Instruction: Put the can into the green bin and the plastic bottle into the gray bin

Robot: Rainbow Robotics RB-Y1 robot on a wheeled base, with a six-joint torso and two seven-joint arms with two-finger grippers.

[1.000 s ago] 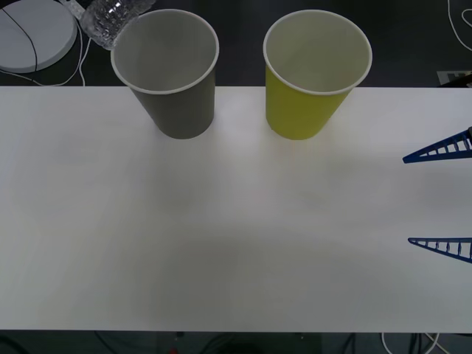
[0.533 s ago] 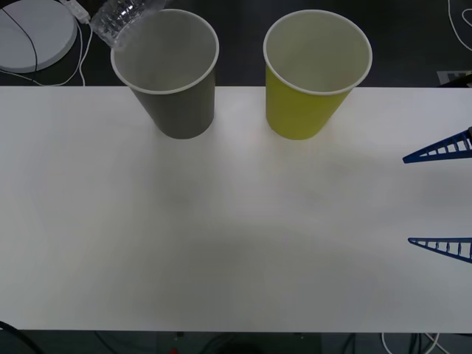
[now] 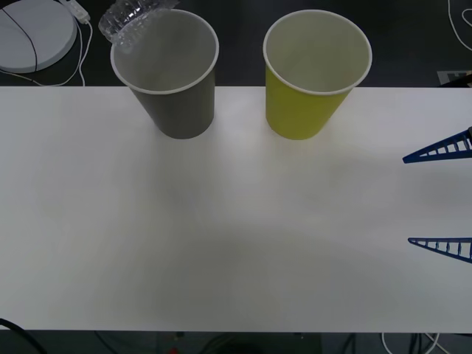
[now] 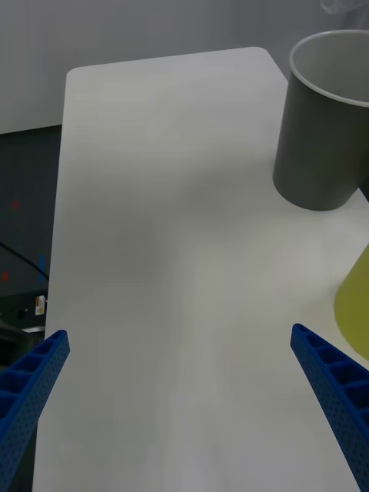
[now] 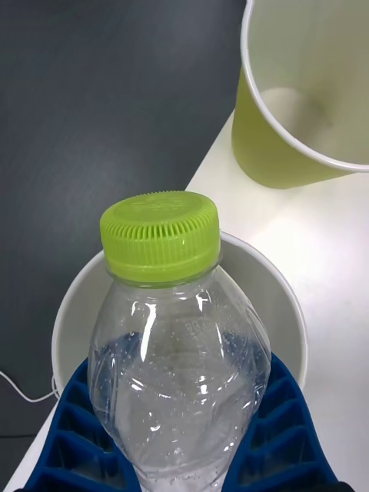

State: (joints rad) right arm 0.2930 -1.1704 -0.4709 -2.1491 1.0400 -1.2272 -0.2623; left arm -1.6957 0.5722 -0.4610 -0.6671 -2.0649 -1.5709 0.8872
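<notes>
Overhead, left pincer (image 5: 181,453) gripping plastic bottle (image 5: 177,346), gray bin (image 3: 168,74)

1. Gray bin (image 3: 173,74) stands upright on the table (image 3: 221,221) at 11 o'clock.
2. Plastic bottle (image 3: 133,18) overlaps its far-left rim.
3. Green bin (image 3: 310,74) stands at 1 o'clock.
4. Right gripper (image 3: 441,199) sits spread at 3 o'clock.

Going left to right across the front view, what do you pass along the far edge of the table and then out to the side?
plastic bottle → gray bin → green bin → right gripper, open at the table's right edge
</notes>
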